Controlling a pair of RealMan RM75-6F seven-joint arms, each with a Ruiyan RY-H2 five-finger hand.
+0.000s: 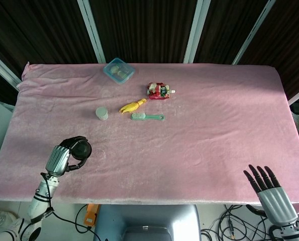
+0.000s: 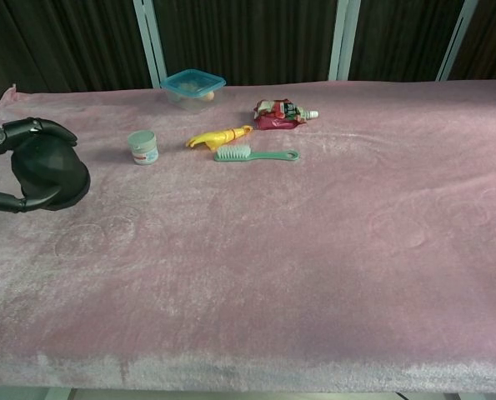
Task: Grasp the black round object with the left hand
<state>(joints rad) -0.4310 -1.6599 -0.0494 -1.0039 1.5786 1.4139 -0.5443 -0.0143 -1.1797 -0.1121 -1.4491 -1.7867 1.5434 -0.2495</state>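
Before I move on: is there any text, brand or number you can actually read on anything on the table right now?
None can be read.
Red printed spouted pouch: has print, too small and blurred to read.
Small pale green round jar: label on its side, illegible.
Black round object, held by the left hand: no visible markings.

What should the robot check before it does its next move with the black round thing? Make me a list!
1. Left hand wraps the black round object: ok.
2. Object lifted clear of the pink cloth: cannot tell.
3. Small jar stands apart from the held object: ok.
4. Green brush and yellow toy lie well away: ok.
5. Right hand open, off the table's near edge: ok.
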